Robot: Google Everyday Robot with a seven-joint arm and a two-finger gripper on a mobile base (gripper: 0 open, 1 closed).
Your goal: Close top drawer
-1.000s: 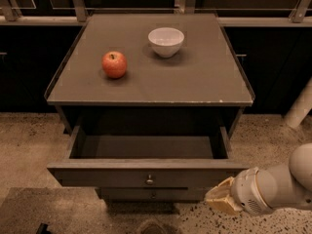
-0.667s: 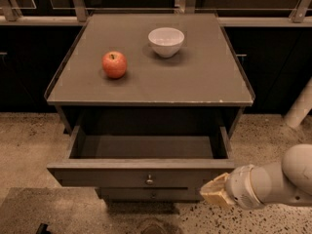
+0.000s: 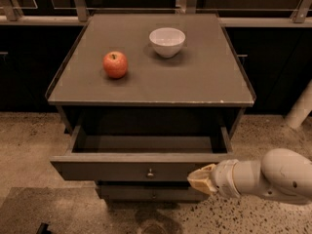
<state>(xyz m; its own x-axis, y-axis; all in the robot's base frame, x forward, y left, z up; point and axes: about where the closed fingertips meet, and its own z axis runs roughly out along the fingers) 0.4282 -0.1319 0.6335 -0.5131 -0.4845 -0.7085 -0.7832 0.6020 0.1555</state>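
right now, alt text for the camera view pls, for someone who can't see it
The top drawer of a dark cabinet stands pulled open and looks empty, and the gripper, reaching in from the right, is at the right part of the drawer's front. On top of the cabinet sit a red apple and a white bowl, apart from each other.

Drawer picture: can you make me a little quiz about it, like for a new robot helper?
1. True or false: the top drawer is pulled open.
2. What lies on the cabinet top beside the bowl? A) apple B) spoon C) cup
3. Fill in: in the picture, the gripper is at the drawer front, to the ____ of its knob.
Key: 1 true. 2 A. 3 right.
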